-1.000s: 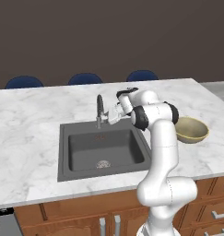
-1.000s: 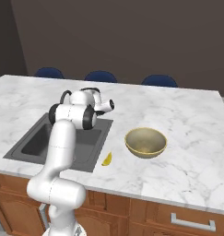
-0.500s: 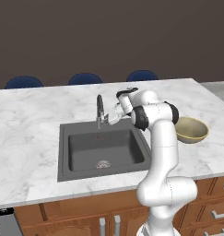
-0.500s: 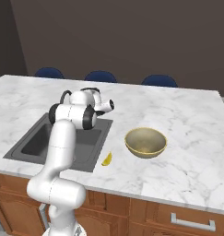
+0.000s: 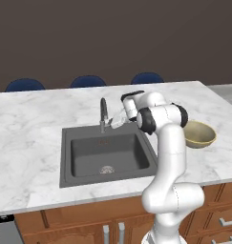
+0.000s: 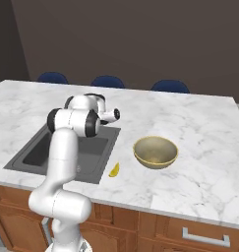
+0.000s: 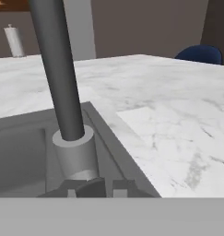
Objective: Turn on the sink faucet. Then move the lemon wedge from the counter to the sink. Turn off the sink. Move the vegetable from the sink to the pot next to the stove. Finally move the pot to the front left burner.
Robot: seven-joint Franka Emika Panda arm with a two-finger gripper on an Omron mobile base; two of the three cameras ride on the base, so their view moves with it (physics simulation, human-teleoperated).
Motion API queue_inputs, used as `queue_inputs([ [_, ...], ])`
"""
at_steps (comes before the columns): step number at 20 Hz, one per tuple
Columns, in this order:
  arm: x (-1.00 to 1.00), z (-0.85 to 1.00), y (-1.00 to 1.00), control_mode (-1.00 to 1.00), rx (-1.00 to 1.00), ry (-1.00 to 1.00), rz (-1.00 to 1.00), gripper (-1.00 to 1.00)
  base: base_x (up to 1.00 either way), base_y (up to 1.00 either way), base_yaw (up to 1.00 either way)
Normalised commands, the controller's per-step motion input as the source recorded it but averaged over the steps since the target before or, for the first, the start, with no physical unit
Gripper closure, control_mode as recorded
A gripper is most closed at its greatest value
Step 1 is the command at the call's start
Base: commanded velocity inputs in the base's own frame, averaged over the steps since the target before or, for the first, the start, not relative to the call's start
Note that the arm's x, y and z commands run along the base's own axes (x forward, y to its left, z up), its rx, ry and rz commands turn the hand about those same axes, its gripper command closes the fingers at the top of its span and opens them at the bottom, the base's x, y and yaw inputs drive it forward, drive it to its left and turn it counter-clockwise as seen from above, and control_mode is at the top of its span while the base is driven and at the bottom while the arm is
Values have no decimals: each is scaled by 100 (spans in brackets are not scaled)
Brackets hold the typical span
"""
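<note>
Hand (image 5: 113, 123) sitting closed at the faucet (image 5: 103, 112) base, back of the sink (image 5: 107, 155).
Risk: fingers slipping off the handle, water staying off; lemon wedge (image 6: 114, 170) lying on the surface (image 6: 199, 147) near the sink's right edge.

White arm rises from its base at the near edge, upper link going straight up, elbow w/ dark joint bent, forearm reaching fwd and to the left in the left base view. Wrist tilts down. Gripper (image 5: 118, 122) sits low, its 2 fingers (image 7: 90, 186) drawn close together, tips just showing at the bottom of the hand view.
</note>
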Motion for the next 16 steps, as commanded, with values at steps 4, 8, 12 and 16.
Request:
queue_inputs([
  [4, 18, 47, -26, -100, 0, 1, -15, 100, 0, 0, 0],
  [8, 8, 18, -25, -100, 1, 0, -13, 100, 0, 0, 0],
  [12, 0, 0, -9, -100, 0, 0, -18, 100, 0, 0, 0],
  [16, 0, -2, -17, -100, 0, 0, -21, 100, 0, 0, 0],
])
